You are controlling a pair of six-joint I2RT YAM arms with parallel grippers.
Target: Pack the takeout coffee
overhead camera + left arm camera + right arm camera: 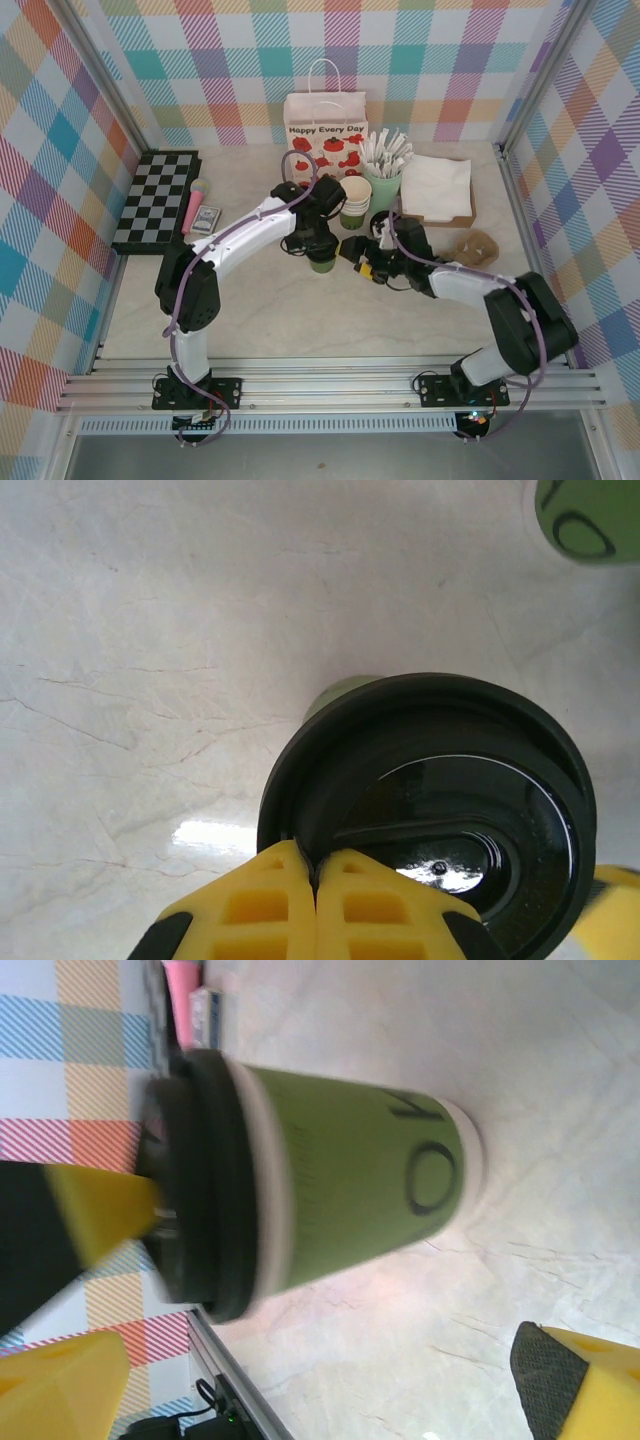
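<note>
The cup [321, 264] stands upright near the middle of the table [250, 310]. It is green and has a black lid [430, 800] on top. It is in front of the white bag [325, 130], well apart from it, and it is much shorter than the bag.

The left gripper [315, 895] is right over the cup. Its two yellow fingers [250, 910] are pressed tight together. Their tips touch the edge of the lid.

The right gripper [320, 1360] is just beside the cup, on the cup's right side. Its jaws are spread wide. The cup sits out in front of them, and they do not touch it.

Behind the cup are some stacked cups [355, 200]. Next to those is a pale cup [384, 187] full of white sticks [385, 152]. To the right of it is a tray [465, 215] with napkins [437, 185]. A brown thing [475, 247] lies near the tray, closer to the arms.

On the left side of the table is a checkerboard [155, 200]. A pink thing [193, 210] lies just beside it.
</note>
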